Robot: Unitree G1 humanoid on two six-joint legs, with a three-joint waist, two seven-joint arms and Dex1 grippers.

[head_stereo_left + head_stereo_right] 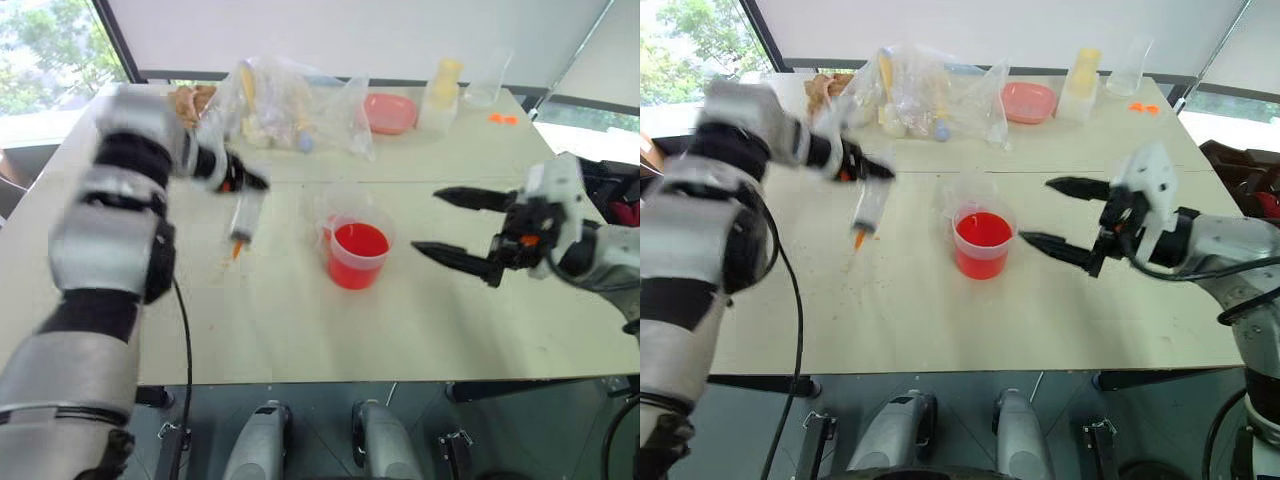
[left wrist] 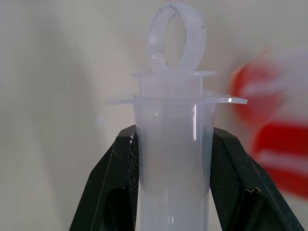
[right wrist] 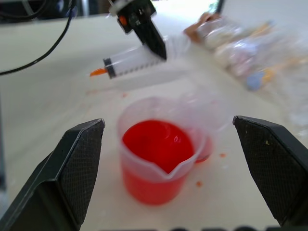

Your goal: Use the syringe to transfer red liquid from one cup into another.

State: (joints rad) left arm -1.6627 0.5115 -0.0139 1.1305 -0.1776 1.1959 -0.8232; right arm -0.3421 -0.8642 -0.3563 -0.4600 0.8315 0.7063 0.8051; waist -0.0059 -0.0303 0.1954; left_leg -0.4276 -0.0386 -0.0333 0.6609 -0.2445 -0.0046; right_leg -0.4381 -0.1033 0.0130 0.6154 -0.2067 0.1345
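Observation:
My left gripper [image 1: 245, 180] is shut on the barrel of the clear syringe [image 1: 243, 218] just under its flange. The syringe hangs above the table with its orange tip pointing down. In the left wrist view both fingers [image 2: 115, 178] clamp the barrel, and the plunger ring stands above them. To its right, the cup [image 1: 357, 255] stands on the table holding red liquid [image 1: 360, 240]. A second clear cup [image 3: 207, 110] sits right behind it, with a little red at its bottom. On the cup's right, my right gripper [image 1: 426, 220] is open, pointing at the cup and apart from it.
At the back of the table [image 1: 300, 330] lie a clear plastic bag of items [image 1: 290, 110], a pink bowl [image 1: 390, 112], a yellowish bottle [image 1: 443, 90] and a clear beaker [image 1: 487, 80]. Small orange bits [image 1: 503, 119] lie at the far right.

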